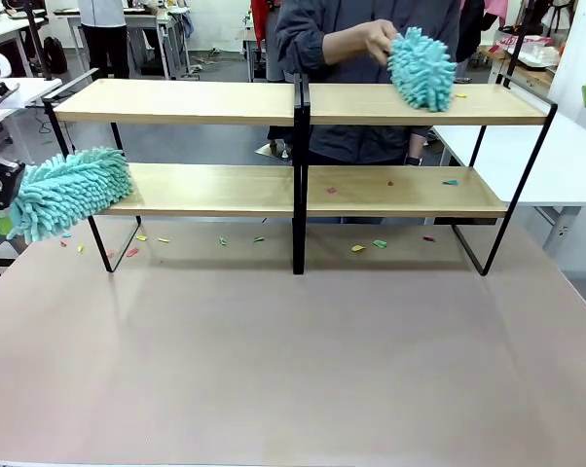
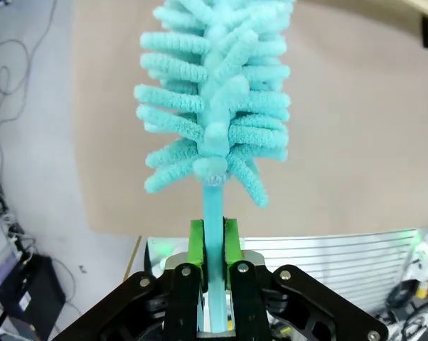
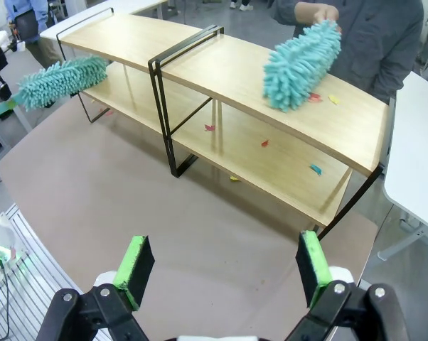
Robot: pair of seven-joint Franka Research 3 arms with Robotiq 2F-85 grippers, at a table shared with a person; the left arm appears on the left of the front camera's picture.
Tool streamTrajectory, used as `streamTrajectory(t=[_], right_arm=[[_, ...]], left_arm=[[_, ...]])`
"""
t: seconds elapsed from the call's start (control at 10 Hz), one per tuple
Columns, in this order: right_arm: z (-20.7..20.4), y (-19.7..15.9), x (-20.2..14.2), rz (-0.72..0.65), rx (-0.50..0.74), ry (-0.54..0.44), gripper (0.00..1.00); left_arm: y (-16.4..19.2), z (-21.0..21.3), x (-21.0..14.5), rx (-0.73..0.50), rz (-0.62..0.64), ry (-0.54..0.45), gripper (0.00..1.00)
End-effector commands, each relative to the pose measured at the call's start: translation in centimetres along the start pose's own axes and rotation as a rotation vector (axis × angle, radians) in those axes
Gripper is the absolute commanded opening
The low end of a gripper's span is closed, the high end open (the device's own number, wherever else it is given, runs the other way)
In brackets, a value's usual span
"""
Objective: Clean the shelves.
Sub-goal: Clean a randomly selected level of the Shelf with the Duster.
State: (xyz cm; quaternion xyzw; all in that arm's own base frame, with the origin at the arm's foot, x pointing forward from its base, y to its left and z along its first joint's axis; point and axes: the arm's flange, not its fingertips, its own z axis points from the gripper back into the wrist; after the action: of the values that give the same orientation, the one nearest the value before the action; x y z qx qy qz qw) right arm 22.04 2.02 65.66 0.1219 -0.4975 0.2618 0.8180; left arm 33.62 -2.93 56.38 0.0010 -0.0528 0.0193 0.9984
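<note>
Across the brown counter (image 1: pixel 274 370) the shelves (image 1: pixel 176 101) span mid-frame. Our left jaws are clamped on the handle of a teal duster (image 1: pixel 69 190) at the lower board's left end, and our right jaws stand apart, empty. A person's hand (image 1: pixel 379 39) holds a second duster (image 1: pixel 421 68) on the top board, upper right. Coloured scraps (image 1: pixel 451 182) on the lower board and the counter suggest much remains to be done.

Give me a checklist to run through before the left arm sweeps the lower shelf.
1. Left gripper shut on the duster handle: ok.
2. Duster head at the left end of the lower shelf: ok.
3. Duster head touching the wood: cannot tell.
4. Lower shelf free of scraps: not ok, several lie on its right half.
5. Person's hand and second duster up on the top shelf, off the lower one: ok.
6. Right gripper open over the table, apart from the rack: ok.
</note>
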Motion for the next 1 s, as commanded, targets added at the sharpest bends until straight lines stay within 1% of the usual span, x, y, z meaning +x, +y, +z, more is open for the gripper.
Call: streamTrajectory(t=[0.0, 0.1, 0.2, 0.4, 0.5, 0.7, 0.8, 0.9], right_arm=[[0.1, 0.0, 0.0, -0.001, 0.001, 0.000, 1.00], [0.1, 0.0, 0.0, -0.001, 0.001, 0.000, 1.00], [0.1, 0.0, 0.0, -0.001, 0.001, 0.000, 1.00], [0.1, 0.0, 0.0, -0.001, 0.001, 0.000, 1.00], [0.1, 0.0, 0.0, -0.001, 0.001, 0.000, 1.00], [0.1, 0.0, 0.0, -0.001, 0.001, 0.000, 1.00], [0.1, 0.0, 0.0, -0.001, 0.001, 0.000, 1.00], [0.1, 0.0, 0.0, -0.001, 0.001, 0.000, 1.00]], left_arm=[[-1.6, -0.7, -1.6, 0.043, -0.027, -0.068, 0.12], [-2.0, -0.7, -1.6, 0.025, -0.059, -0.077, 0.12], [-1.9, -0.5, -1.6, 0.009, -0.065, -0.091, 0.12], [-1.1, 0.0, -1.7, -0.077, -0.075, -0.153, 0.12], [-0.6, 0.3, -1.9, -0.125, -0.117, -0.140, 0.12], [1.4, 1.9, -3.0, -0.228, -0.325, -0.030, 0.12], [3.0, 2.9, -3.8, -0.276, -0.455, 0.023, 0.12], [4.8, 4.1, -4.8, -0.347, -0.624, 0.094, 0.12]])
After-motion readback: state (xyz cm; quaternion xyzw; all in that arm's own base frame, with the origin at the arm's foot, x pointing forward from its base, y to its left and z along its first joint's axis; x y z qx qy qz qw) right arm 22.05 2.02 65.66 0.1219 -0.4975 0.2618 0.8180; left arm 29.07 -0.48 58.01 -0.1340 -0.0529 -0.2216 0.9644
